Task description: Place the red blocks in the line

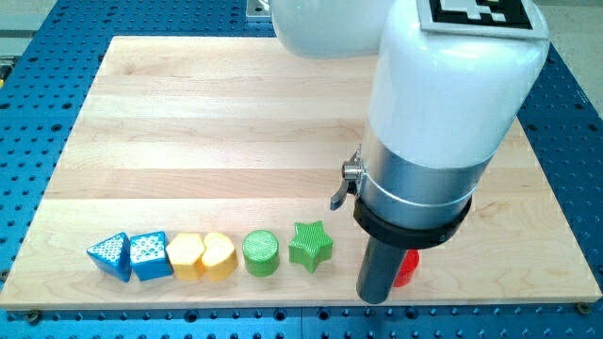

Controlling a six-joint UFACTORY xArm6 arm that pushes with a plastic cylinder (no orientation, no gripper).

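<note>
I stand over a pale wooden board that lies on a blue perforated table. My tip is in plain view beneath my own body, but I cannot tell what it touches. A red block peeks out beside me, mostly covered. Along the view's bottom runs a row: blue triangle, blue cube, yellow hexagon, yellow heart, green cylinder, green star.

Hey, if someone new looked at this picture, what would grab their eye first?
The big white and silver arm fills the view's right, with my tip in plain view. Along the board's bottom edge runs a row: blue triangle, blue cube, two yellow blocks, green cylinder, green star. A red block peeks out behind the arm.
</note>
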